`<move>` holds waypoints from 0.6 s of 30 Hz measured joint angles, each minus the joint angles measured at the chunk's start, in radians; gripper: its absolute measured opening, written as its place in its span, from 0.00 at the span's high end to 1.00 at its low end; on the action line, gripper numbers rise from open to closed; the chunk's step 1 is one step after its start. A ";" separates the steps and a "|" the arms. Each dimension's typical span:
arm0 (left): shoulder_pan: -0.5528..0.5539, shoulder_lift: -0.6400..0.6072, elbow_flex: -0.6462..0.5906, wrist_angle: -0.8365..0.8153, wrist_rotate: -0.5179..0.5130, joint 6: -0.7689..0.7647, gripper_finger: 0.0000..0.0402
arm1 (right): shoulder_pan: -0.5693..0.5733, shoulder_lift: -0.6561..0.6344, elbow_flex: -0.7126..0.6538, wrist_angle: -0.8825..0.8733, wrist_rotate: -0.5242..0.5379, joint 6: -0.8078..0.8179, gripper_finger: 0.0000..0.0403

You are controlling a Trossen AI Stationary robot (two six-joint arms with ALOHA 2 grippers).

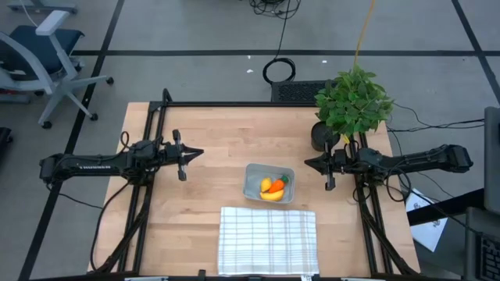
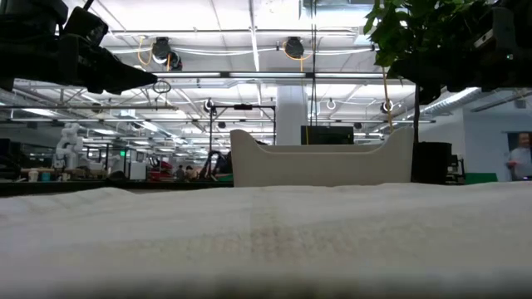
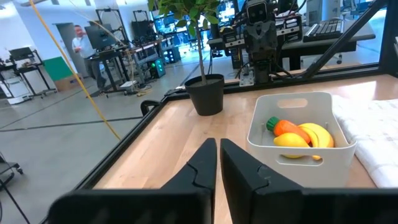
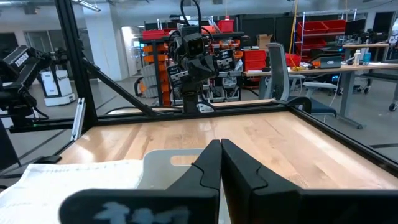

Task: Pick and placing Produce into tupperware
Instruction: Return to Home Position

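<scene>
The tupperware (image 1: 269,183) stands on the table's middle, just beyond the checked cloth. Inside it lie the orange carrot (image 3: 291,128), the curved banana (image 3: 318,134) and the small rounded yellow fruit (image 3: 291,142), all resting on its floor; from above the carrot (image 1: 279,183) and yellow pieces (image 1: 270,191) show together. My left gripper (image 1: 197,153) hovers shut to the left of the container, above the table. My right gripper (image 1: 309,163) hovers shut to its right, near the plant pot. In the low view the tupperware (image 2: 320,163) rises behind the cloth.
A white checked cloth (image 1: 268,240) lies at the table's near edge. A leafy potted plant (image 1: 351,101) in a dark pot (image 3: 206,94) stands at the far right corner. Bare wood (image 1: 203,125) lies to the left and far side. A person (image 3: 79,42) stands in the room beyond.
</scene>
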 joint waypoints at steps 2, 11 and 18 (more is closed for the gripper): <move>0.000 0.000 0.000 0.000 0.000 0.000 0.95 | 0.000 0.000 0.000 0.000 0.000 0.000 1.00; 0.000 0.000 0.000 0.000 0.000 0.000 0.99 | 0.000 0.000 0.000 0.000 0.000 0.000 1.00; 0.000 0.000 0.000 0.000 0.000 0.000 0.94 | 0.000 0.000 0.000 0.000 0.000 0.000 1.00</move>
